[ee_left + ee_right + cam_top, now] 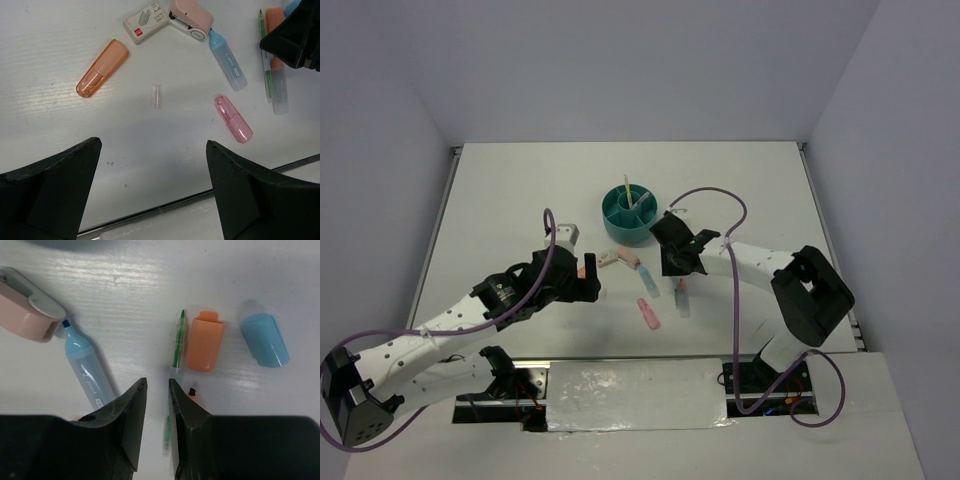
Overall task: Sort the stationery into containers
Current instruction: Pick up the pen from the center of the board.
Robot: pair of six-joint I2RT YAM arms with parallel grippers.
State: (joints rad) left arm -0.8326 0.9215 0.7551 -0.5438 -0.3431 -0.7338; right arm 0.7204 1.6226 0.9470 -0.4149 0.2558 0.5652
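Observation:
The teal organizer (630, 212) stands at mid-table with a yellow pen (628, 190) upright in it. My right gripper (158, 381) hovers low in front of it, jaws a narrow gap apart. A thin green pen (178, 340) runs under its right fingertip and shows again in the gap. Beside the pen lie an orange cap (205, 340) and a blue cap (265, 340). A blue highlighter (87, 367) lies to the left. My left gripper (152, 144) is wide open and empty, above bare table near a clear clip (157, 95), an orange cap (102, 68) and a pink cap (233, 119).
A pink stapler and a small white box (145, 22) lie beyond the left gripper. The right gripper's black body (295, 35) stands at the right of the left wrist view. The table's front edge (165, 207) runs just under the left fingers.

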